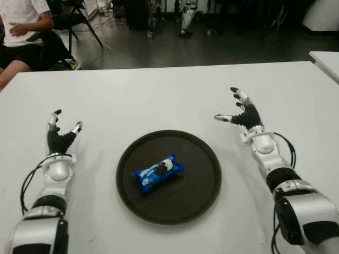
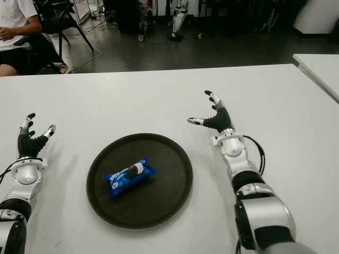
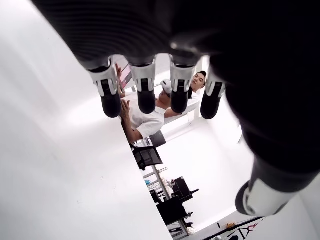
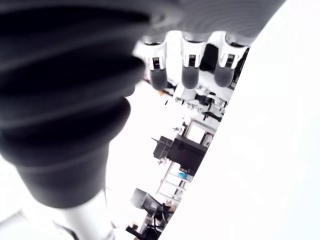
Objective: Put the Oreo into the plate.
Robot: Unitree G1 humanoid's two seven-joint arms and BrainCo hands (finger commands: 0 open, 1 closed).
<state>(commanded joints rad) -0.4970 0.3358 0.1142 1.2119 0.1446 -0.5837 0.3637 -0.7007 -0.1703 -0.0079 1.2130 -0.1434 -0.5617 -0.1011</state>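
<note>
Table: a white table [image 1: 159, 95] fills the near part of the eye views, its far edge running straight across.
Second table: the corner of another white table [image 1: 326, 61] shows at the right edge, apart from the first.
Floor: dark floor [image 1: 212, 47] beyond the far edge, with cables trailing near the far left.
Seating: a black chair [image 1: 74, 16] at the far left corner.
Person: a seated person [image 1: 21, 26] in a white shirt and dark shorts, beside that chair.
Background: dark equipment legs [image 1: 188, 21] along the back.

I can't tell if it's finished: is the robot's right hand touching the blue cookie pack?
Apart. The left eye view shows the right hand open beside the plate, with bare table between it and the cookie pack lying inside.
</note>
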